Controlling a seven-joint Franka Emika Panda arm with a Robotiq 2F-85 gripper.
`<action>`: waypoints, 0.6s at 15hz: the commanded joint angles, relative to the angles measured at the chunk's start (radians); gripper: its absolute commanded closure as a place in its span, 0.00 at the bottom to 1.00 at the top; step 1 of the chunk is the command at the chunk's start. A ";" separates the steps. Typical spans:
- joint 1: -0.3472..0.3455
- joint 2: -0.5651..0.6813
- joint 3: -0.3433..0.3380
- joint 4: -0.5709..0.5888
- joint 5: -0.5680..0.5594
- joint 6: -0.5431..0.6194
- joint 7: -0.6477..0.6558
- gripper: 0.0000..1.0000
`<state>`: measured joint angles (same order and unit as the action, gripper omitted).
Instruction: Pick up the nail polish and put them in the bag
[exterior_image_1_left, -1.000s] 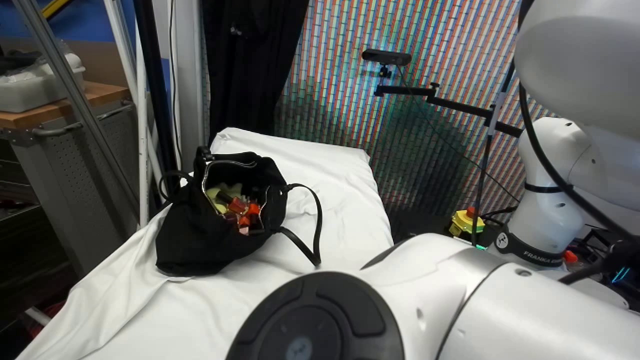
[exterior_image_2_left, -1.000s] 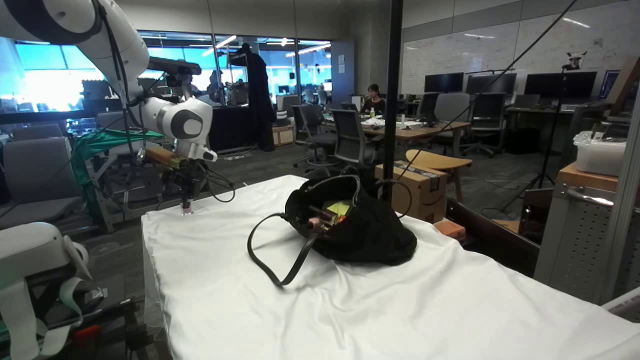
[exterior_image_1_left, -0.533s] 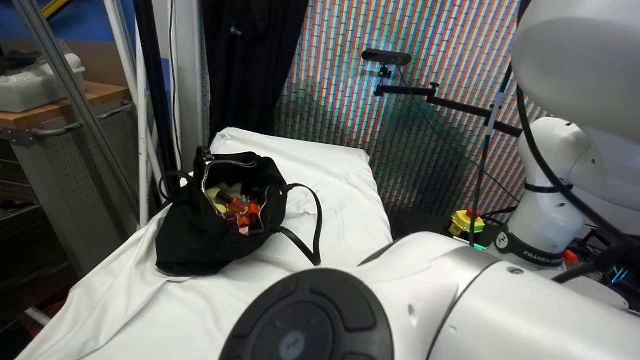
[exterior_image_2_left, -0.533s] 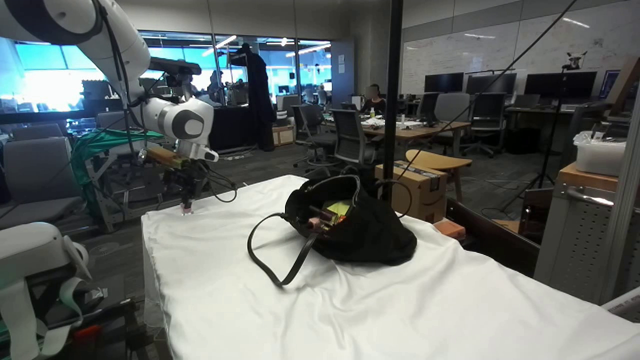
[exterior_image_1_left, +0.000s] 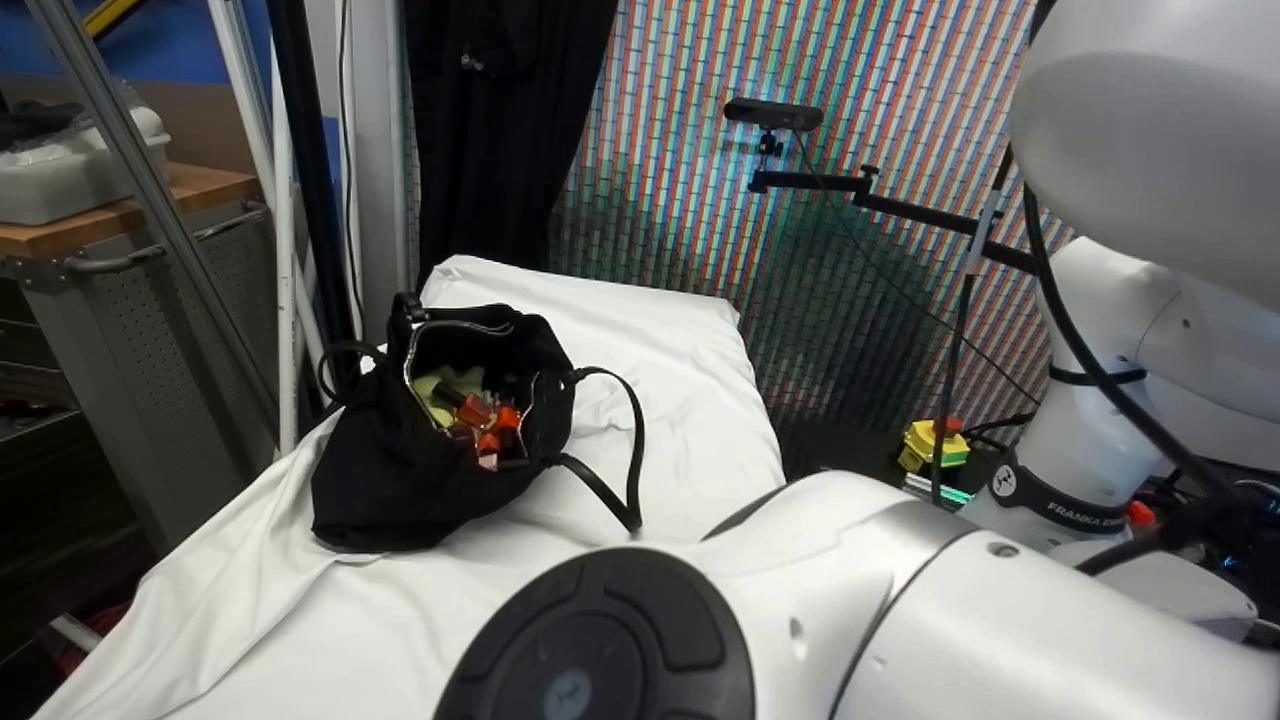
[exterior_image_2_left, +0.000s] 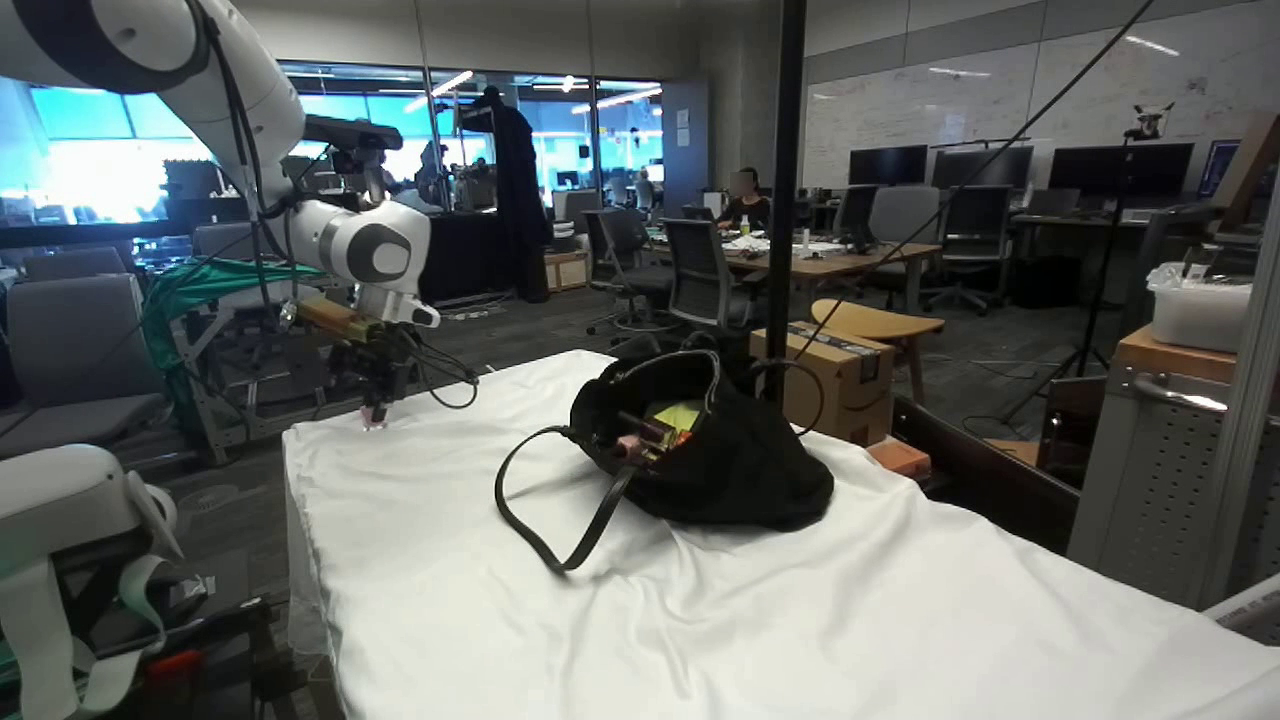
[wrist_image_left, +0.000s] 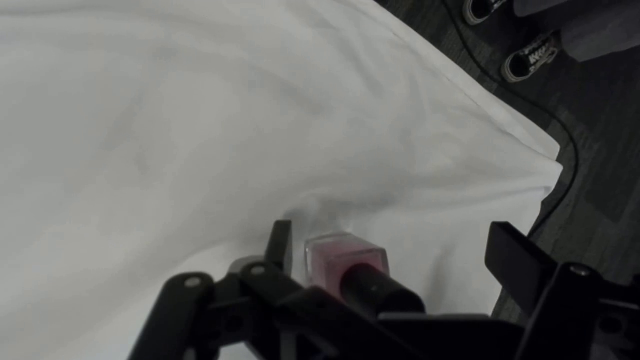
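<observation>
Bottles of red polish (exterior_image_1_left: 474, 411) already in the bag (exterior_image_1_left: 400, 490), beside something yellow-green (exterior_image_1_left: 467, 381). Probably left: one pink bottle (wrist_image_left: 335, 256) on the white cloth (wrist_image_left: 200, 125), between the widely parted jaws of the gripper (wrist_image_left: 392, 245), not yet grasped. Possibly in the way: a looped handle (exterior_image_2_left: 597, 520), between gripper and bag. Behind the bag in an exterior view, a cardboard box (exterior_image_2_left: 835, 390).

— Black bag (exterior_image_2_left: 750, 475) there, on the white cloth (exterior_image_2_left: 560, 640), mouth gaping to ten o'clock, polish bottles (exterior_image_2_left: 655, 435) inside!
— And the gripper (exterior_image_2_left: 377, 400)?
— Well off at the bag's nine o'clock, pointing down, one pink nail polish (exterior_image_2_left: 373, 422) at its six!
</observation>
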<state>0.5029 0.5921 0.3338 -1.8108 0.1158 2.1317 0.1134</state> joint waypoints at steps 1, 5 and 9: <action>0.005 0.019 -0.006 0.023 -0.029 0.011 -0.009 0.00; 0.004 0.027 -0.006 0.023 -0.046 0.029 -0.010 0.00; 0.001 0.032 -0.007 0.026 -0.048 0.031 -0.010 0.00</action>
<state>0.5029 0.6096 0.3314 -1.8099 0.0812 2.1557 0.1130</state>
